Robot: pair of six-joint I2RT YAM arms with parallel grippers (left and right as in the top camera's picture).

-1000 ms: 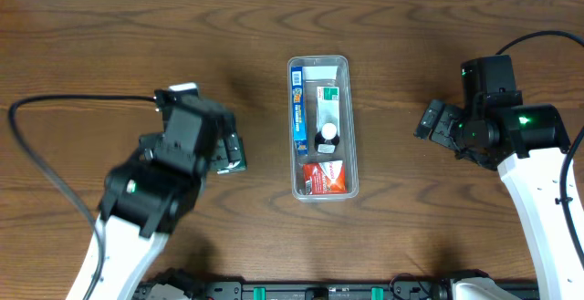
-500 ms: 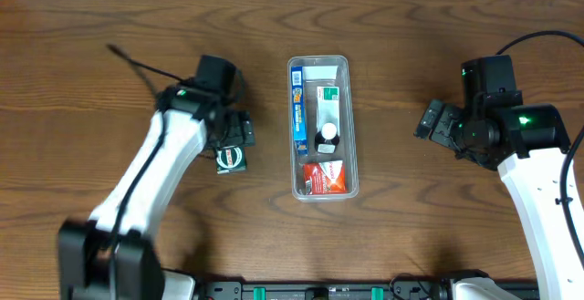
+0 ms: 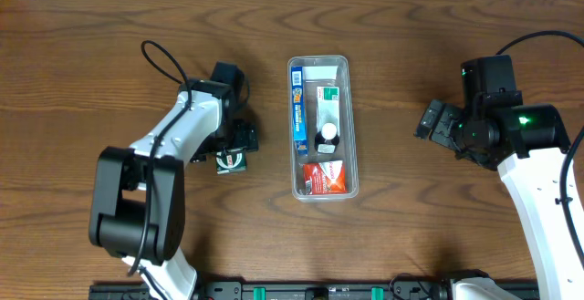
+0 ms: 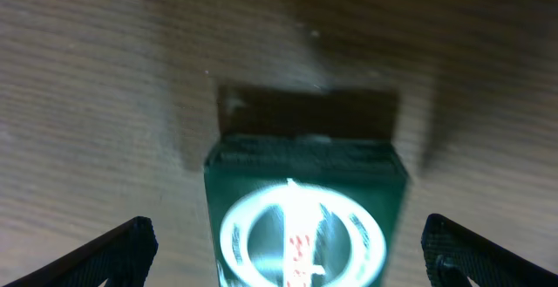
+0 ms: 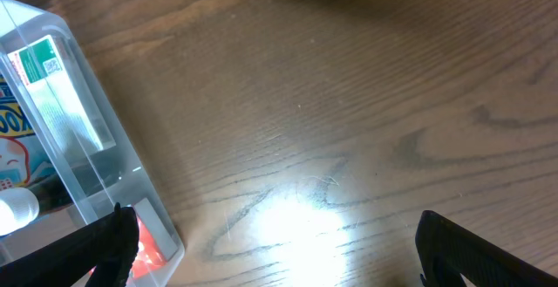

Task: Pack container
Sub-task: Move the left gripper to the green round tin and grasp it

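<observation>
The clear plastic container (image 3: 294,127) lies in the middle of the table, its white label at the far end. Inside are a narrow blue box (image 3: 298,108), a white-and-green box (image 3: 328,108), a small white-capped bottle (image 3: 328,134) and a red packet (image 3: 323,178). A small dark green box with a white ring print (image 3: 231,160) lies on the table left of the container. My left gripper (image 3: 239,141) is open right above it; in the left wrist view the box (image 4: 301,217) sits between the spread fingers (image 4: 288,252). My right gripper (image 3: 436,122) is open and empty, right of the container (image 5: 65,139).
The wooden table (image 3: 411,45) runs to a pale far edge at the top. A black cable (image 3: 160,58) loops behind my left arm. A rail runs along the near edge at the bottom.
My left gripper has come almost straight down over the green box. The right arm and the container have not moved.
</observation>
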